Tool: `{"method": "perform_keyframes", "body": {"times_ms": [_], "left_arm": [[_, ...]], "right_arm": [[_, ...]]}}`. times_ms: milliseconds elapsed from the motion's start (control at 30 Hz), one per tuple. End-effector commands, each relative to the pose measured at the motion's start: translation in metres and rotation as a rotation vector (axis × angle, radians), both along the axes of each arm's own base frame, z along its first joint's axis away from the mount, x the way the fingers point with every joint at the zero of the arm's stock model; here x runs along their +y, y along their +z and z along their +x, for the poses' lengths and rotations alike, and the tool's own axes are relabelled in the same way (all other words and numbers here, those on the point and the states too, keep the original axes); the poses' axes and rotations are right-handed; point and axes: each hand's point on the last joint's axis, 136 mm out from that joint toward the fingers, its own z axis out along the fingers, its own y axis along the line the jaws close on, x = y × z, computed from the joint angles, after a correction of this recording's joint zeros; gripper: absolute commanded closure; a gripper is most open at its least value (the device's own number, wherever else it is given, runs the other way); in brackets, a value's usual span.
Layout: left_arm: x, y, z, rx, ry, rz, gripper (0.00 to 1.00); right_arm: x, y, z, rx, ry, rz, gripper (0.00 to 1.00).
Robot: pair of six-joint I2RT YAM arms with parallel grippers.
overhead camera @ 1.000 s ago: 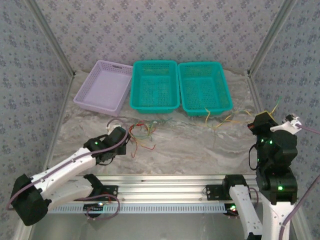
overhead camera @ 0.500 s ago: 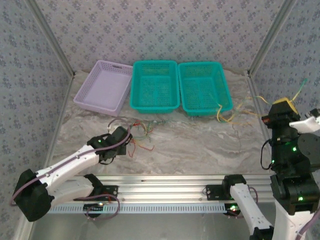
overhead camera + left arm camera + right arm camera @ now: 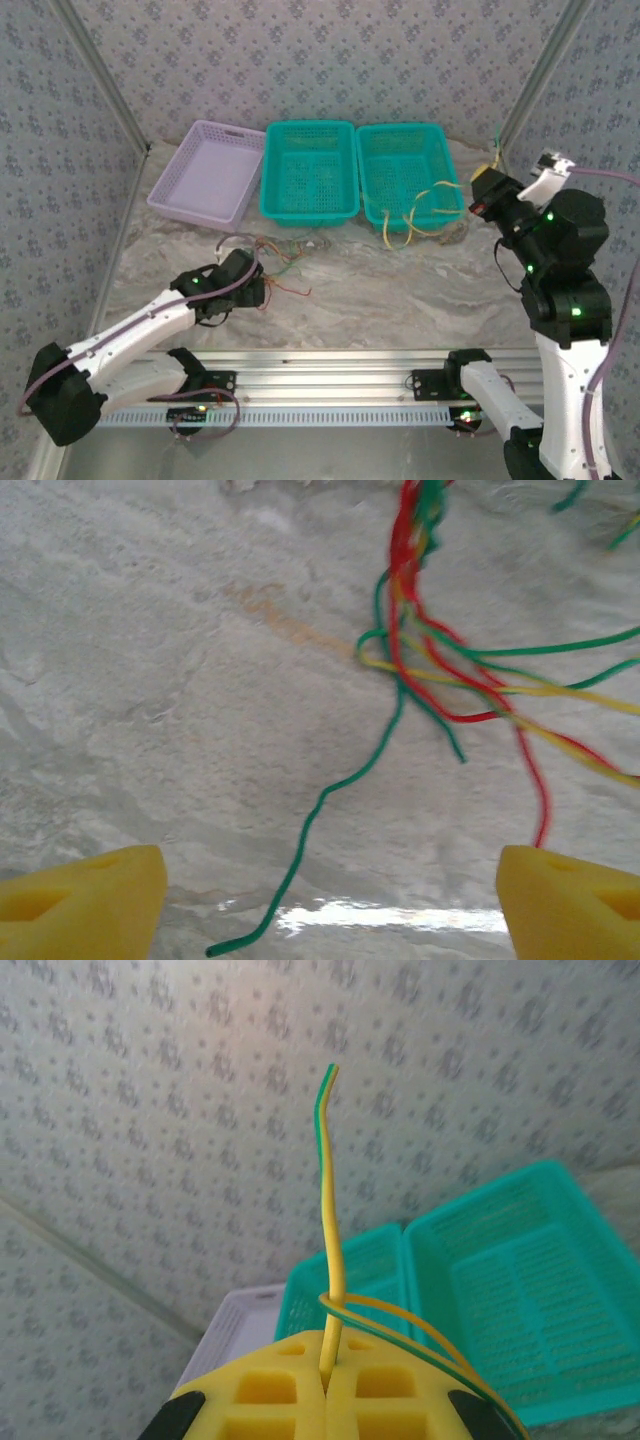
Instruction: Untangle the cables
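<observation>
Yellow pads of the left gripper [image 3: 330, 900] are standing wide apart and gripping nothing, low over the marble table [image 3: 400, 290], on the near side of the middle teal basket [image 3: 310, 213] and toward its left. Just ahead of those pads, a knot of red, green and yellow cables [image 3: 430, 670] is lying on the stone between the gripper and that basket's front wall, with one green strand trailing back toward the open jaws. Off to the middle basket's right and raised above the table, the right gripper [image 3: 327, 1375] is clamping a yellow-and-green cable [image 3: 330, 1210], whose free end is sticking straight up from between the closed pads. Below that gripper, more yellow strands [image 3: 420, 215] are hanging over the front rim of the second teal basket [image 3: 410, 128], the middle basket's right-hand neighbour. A lilac basket [image 3: 190, 210] is sitting just beside the middle basket on its left, along the table's far side.
</observation>
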Motion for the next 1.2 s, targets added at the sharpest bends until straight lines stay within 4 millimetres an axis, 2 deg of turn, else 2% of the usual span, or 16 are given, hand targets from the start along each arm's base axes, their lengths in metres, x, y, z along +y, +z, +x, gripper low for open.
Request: {"method": "perform_keyframes", "body": {"times_ms": [0,200,267,300,400,500,633,767,967,1033,1167], "left_arm": [[-0.021,0.033,0.002,-0.044,-0.050,-0.121,0.09],[-0.049,0.074,-0.003,-0.109,-0.155,-0.258,0.04],[-0.060,0.089,-0.005,-0.137,-0.198,-0.297,0.03],[-0.067,0.095,-0.008,-0.144,-0.227,-0.321,0.03],[-0.089,0.119,-0.009,-0.192,-0.288,-0.425,0.01],[-0.107,0.129,-0.012,-0.186,-0.331,-0.495,0.00],[-0.131,0.129,-0.014,-0.176,-0.378,-0.525,0.00],[-0.136,0.135,-0.009,-0.217,-0.381,-0.534,0.00],[-0.128,0.169,-0.002,-0.346,-0.392,-0.577,0.00],[-0.126,0.171,0.003,-0.346,-0.388,-0.579,0.00],[-0.139,0.169,0.006,-0.322,-0.416,-0.638,0.00]], "right_arm": [[0.033,-0.004,0.005,-0.010,0.180,0.090,1.00],[0.058,-0.036,0.019,0.043,0.312,0.141,1.00],[0.066,-0.034,0.018,0.028,0.365,0.144,1.00],[0.071,-0.048,0.021,0.057,0.386,0.151,1.00],[0.081,-0.052,0.019,0.057,0.434,0.155,1.00],[0.090,-0.056,0.019,0.072,0.476,0.162,1.00],[0.103,-0.058,0.015,0.065,0.544,0.183,1.00],[0.117,-0.054,0.005,0.045,0.643,0.161,1.00],[0.138,-0.057,-0.016,0.007,0.835,0.131,1.00],[0.146,-0.057,-0.023,-0.007,0.903,0.136,1.00],[0.161,-0.051,-0.043,-0.055,1.020,0.117,1.00]]}}
